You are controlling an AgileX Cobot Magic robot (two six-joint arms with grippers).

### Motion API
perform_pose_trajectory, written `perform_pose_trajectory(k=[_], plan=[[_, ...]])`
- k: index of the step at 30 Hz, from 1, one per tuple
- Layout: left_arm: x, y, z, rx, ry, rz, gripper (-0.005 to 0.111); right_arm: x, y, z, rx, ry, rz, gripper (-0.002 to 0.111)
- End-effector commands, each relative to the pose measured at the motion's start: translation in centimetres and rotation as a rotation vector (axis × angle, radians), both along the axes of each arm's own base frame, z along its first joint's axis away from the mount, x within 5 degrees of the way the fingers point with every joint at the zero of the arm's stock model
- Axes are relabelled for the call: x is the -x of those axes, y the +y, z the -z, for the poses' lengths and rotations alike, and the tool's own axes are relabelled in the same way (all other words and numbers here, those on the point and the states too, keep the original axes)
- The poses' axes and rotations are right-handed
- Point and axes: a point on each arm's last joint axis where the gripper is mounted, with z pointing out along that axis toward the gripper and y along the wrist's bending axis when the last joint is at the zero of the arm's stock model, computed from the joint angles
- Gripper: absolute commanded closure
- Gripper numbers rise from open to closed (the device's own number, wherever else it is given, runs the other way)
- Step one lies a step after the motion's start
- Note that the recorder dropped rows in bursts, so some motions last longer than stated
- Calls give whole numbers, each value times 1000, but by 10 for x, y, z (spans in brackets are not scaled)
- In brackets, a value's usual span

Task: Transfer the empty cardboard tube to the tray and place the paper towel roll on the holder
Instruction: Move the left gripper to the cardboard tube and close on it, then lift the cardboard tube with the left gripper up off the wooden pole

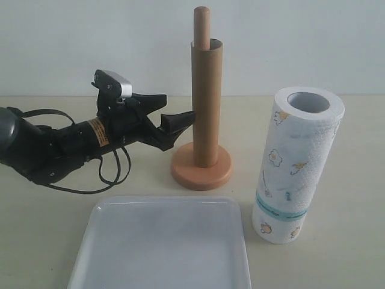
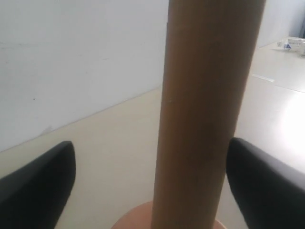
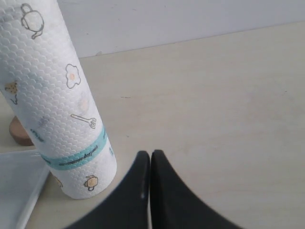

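Observation:
The empty cardboard tube (image 1: 207, 102) stands upright, slipped over the holder's rod (image 1: 201, 24), whose round top sticks out above it. The holder's disc base (image 1: 201, 171) rests on the table. My left gripper (image 1: 179, 107) is open beside the tube at mid-height. In the left wrist view the tube (image 2: 207, 114) stands between the spread fingers (image 2: 38, 186), close against one of them. The paper towel roll (image 1: 298, 165) stands upright to the right. My right gripper (image 3: 150, 156) is shut and empty, near the roll (image 3: 62, 109); it is outside the exterior view.
The white tray (image 1: 162, 247) lies at the front, just before the holder and left of the roll; its corner (image 3: 19, 186) shows in the right wrist view. The left arm's cables (image 1: 114, 171) loop over the table. A white wall runs behind.

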Motion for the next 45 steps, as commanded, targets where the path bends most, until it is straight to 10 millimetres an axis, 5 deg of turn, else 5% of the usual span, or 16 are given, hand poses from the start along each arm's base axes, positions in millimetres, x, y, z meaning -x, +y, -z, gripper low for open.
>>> perform_pose_trajectory(k=[1,13,32,35,42,45], plan=[[4,-9,2,7,-27,46,26,0,0,-1,3,-10,-3,108],[14,-32,1,-22,-99,64,26,0,0,-1,3,-10,-3,108],[-9,-55,5,45,-83,92,27,0,0,-1,3,-10,-3,108],[-10,-54,5,52,-80,79,41,0,0,-1,3,-10,-3,108],[-10,-55,-1,103,-114,85,102,0,0,-1,3,-10,-3,108],[-9,-55,-8,109,-134,87,102,0,0,-1,3,-10,-3,108]])
